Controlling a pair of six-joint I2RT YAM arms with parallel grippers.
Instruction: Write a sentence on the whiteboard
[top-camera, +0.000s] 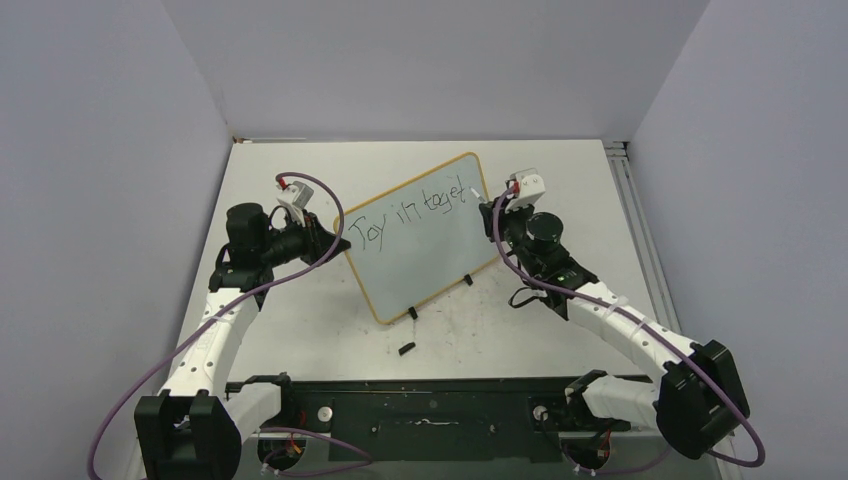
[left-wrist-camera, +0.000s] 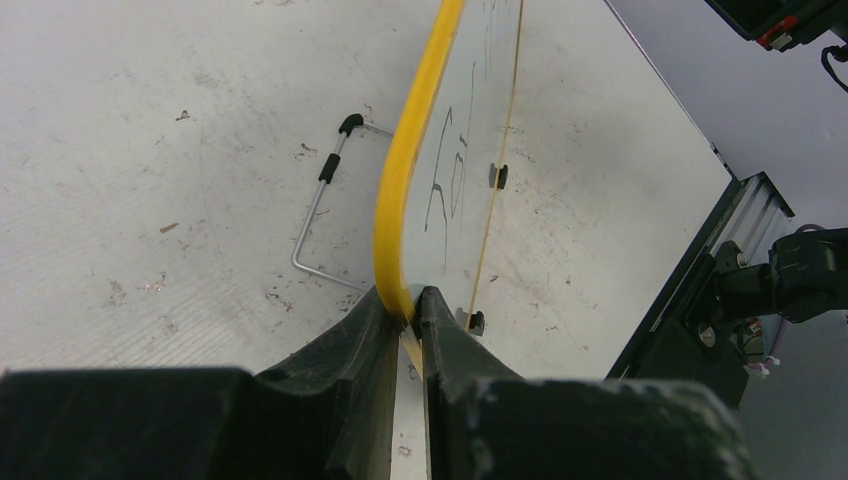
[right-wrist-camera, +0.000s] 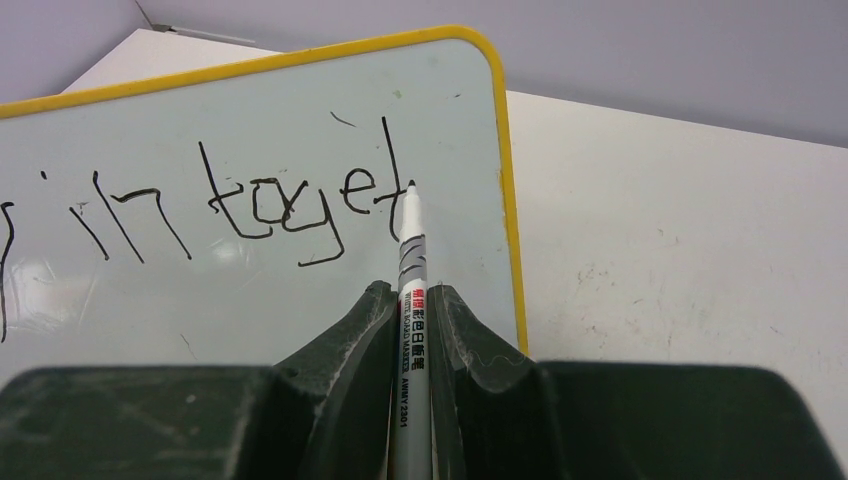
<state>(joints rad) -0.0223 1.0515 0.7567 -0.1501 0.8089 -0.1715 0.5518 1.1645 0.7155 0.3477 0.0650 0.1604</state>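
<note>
Whiteboard (top-camera: 420, 240) stands ahead of the right gripper (right-wrist-camera: 412, 292), which is clamped on the marker (right-wrist-camera: 412, 250), tip at the last "t" of the sentence (right-wrist-camera: 250, 205). Barely any board lies right of the tip. The left gripper (left-wrist-camera: 408, 300) pinches its edge.

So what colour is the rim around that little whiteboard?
Yellow, leaning orange. The frame of the whiteboard shows clearest in the right wrist view.

Black handwritten words (top-camera: 415, 213) on the glossy yellow-framed whiteboard (top-camera: 430, 265) read "Joy in toget", and the white marker pen (right-wrist-camera: 411, 330) is printed "ARMY 2301".
</note>
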